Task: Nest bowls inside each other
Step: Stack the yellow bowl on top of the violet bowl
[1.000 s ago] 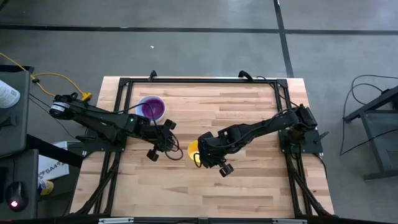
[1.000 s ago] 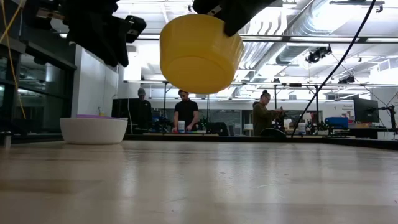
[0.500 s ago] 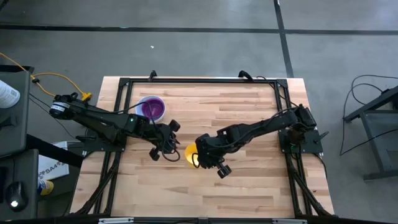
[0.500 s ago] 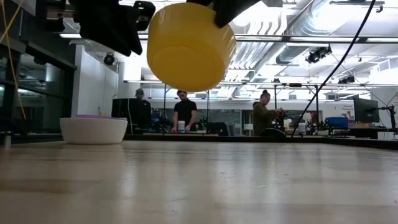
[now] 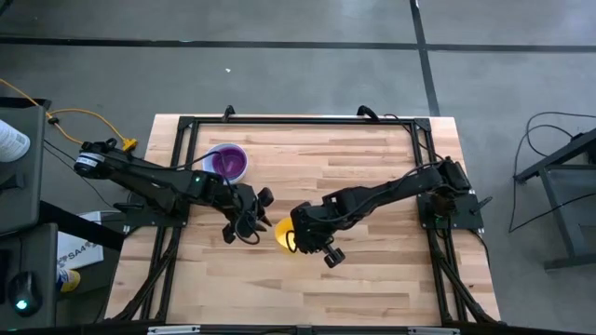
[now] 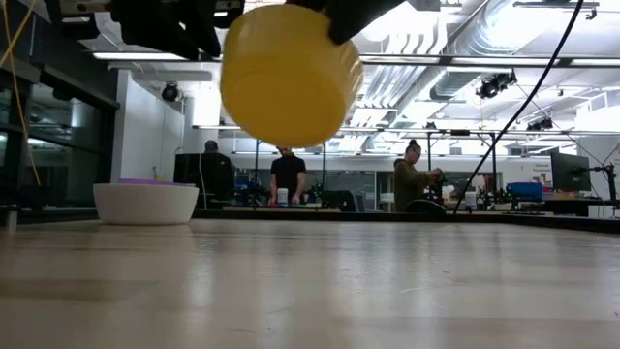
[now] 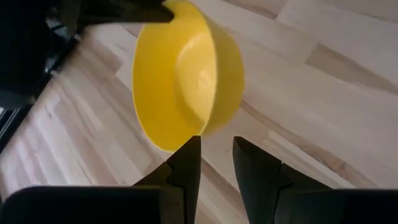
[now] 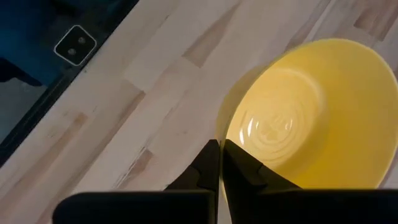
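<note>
Over the last second the yellow bowl (image 5: 283, 234) has drifted toward the left arm and a little closer to the left gripper (image 5: 253, 226), and in the low view it has tipped and slid leftward. It hangs clear of the table (image 5: 372, 279), carried by the right gripper (image 5: 296, 238), whose fingers (image 8: 219, 163) are pinched tight on the bowl's rim. Just beside the bowl, the left gripper waits with its fingers (image 7: 186, 163) spread apart and the near edge of the bowl lined up with the gap between them.

This looks like a handover in mid-air: the yellow bowl passing from right arm to left. The stack it is meant for, a white bowl (image 6: 145, 204) with a purple bowl (image 5: 228, 162) showing inside it, sits well apart from the yellow bowl, beyond the left gripper toward the table's far left corner. The next move probably calls for the left fingers to close on the rim before the right ones let go.
</note>
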Robot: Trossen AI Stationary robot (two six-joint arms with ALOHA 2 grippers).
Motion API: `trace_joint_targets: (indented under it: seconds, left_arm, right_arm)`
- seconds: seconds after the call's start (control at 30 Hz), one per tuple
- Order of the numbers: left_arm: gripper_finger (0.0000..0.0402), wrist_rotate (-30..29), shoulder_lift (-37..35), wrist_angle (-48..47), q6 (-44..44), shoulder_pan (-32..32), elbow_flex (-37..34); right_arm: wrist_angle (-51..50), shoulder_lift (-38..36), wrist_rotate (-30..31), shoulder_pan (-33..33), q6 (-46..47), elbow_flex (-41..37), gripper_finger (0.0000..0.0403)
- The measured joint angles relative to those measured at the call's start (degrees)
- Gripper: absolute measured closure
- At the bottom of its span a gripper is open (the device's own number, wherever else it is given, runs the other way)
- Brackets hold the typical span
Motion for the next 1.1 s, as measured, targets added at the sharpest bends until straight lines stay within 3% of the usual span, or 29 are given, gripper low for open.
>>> trace_joint_targets:
  seconds: [0.63,1.1]
  left_arm:
    - [0.0309,5.32,2.83,0.60,3.08,0.00,-0.06]
    - [0.0309,6.97,3.53,2.84,7.10,0.00,-0.04]
  right_arm:
    - [-3.99,3.07,2.58,0.35,-20.56,-0.02,0.0400]
    - [-3.14,3.05,3.55,0.35,-25.37,-0.02,0.0400]
